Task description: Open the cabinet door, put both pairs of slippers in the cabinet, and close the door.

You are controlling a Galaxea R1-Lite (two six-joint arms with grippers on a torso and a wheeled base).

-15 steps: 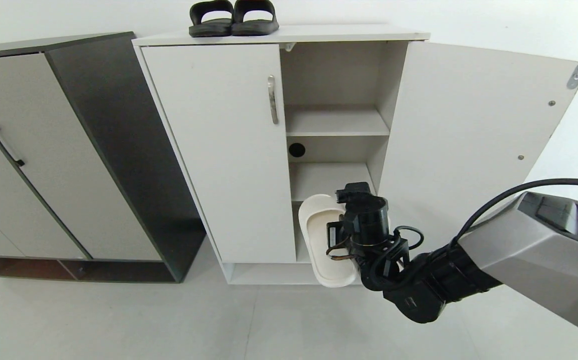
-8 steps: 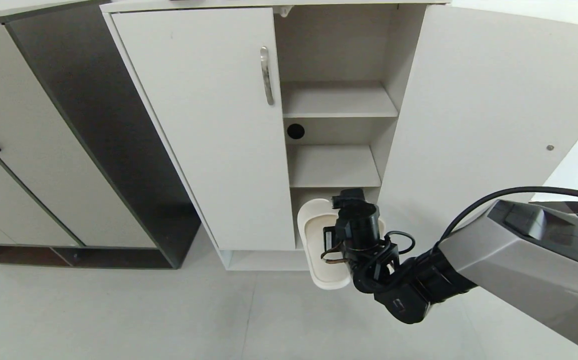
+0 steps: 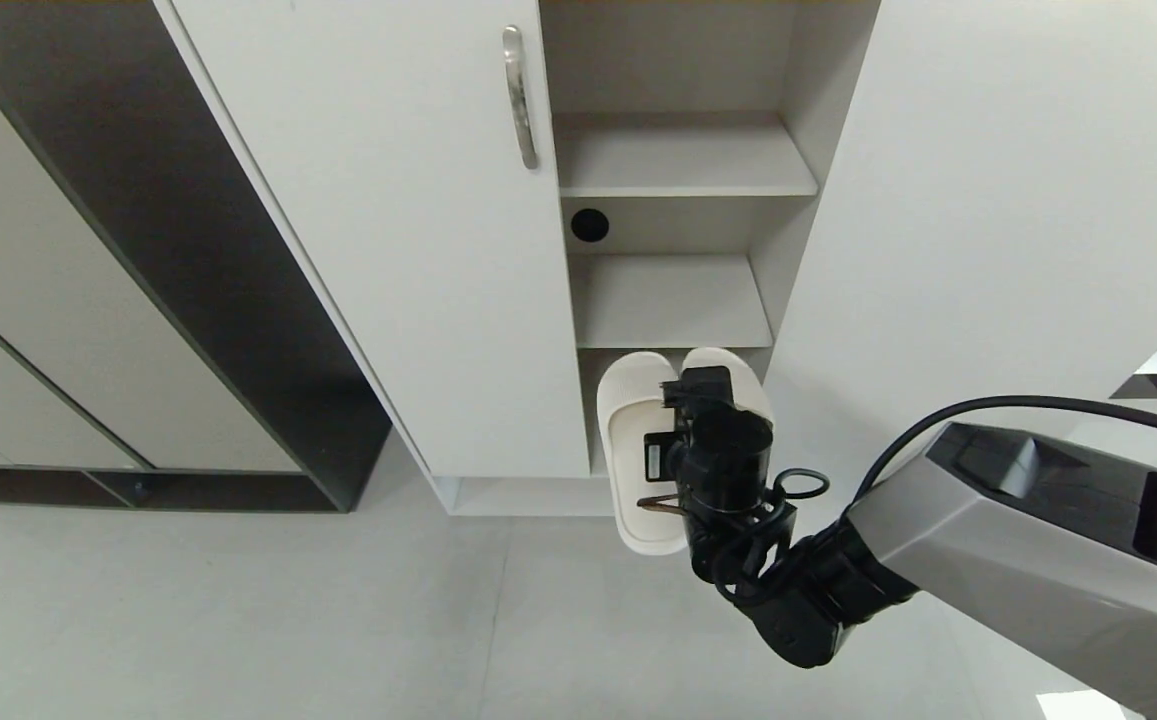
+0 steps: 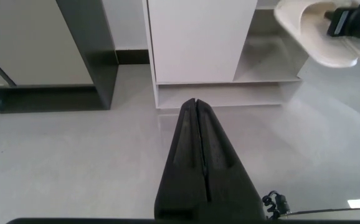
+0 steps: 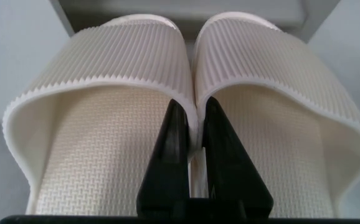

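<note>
Stowing step | right fingers (image 5: 170, 149) clenched on white slippers (image 5: 99, 130) | left fingers (image 4: 189, 143) closed | next: push ahead into bottom compartment (image 4: 270, 65), release.

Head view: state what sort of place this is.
Probably a home entryway or a staged one: a white shoe cabinet with one door open, a grey cabinet beside it on tiled floor, and white slippers clamped in the right tool.

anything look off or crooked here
Nothing stands out. The right gripper pinches the inner edges of the white slippers, which sit side by side and even, toes pointing into the bottom compartment of the white cabinet. Its right door stands wide open; the shelves look straight and undamaged.
</note>
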